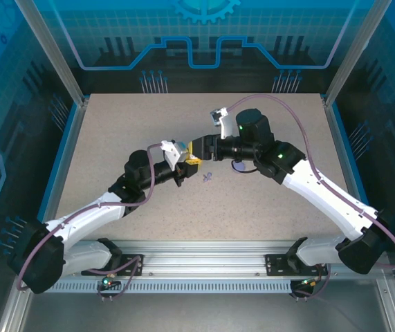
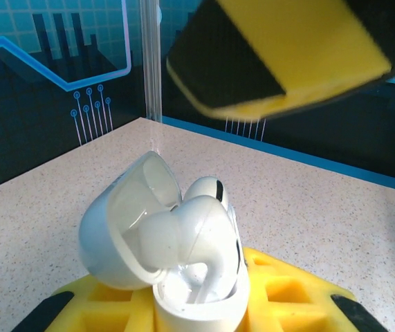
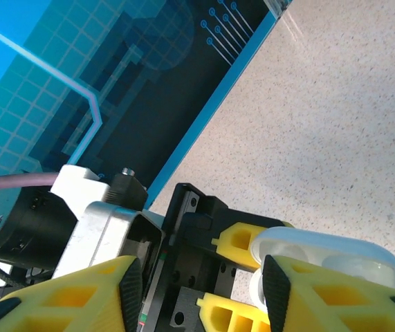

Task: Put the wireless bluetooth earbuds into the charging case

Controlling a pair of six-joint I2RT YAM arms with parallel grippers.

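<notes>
My left gripper (image 1: 191, 163) (image 2: 197, 315) is shut on the white charging case (image 2: 197, 304) (image 3: 322, 243), its yellow fingers (image 2: 294, 297) on either side of the base. The lid (image 2: 121, 228) stands open. Two white earbuds sit in it: the front one (image 2: 200, 235) sticks up with its stem down in the base, and the other (image 2: 209, 188) lies behind it. My right gripper (image 1: 199, 148) (image 3: 200, 294) is open right at the case, and one yellow finger (image 2: 287, 55) hangs just above it. A tiny lavender piece (image 1: 207, 178) lies on the table.
A flat round purple disc (image 1: 239, 166) lies on the speckled table (image 1: 114, 138), half under the right arm. Blue frame walls (image 1: 66, 138) and metal posts edge the table. Both wrists meet at the middle, leaving open table toward the back and sides.
</notes>
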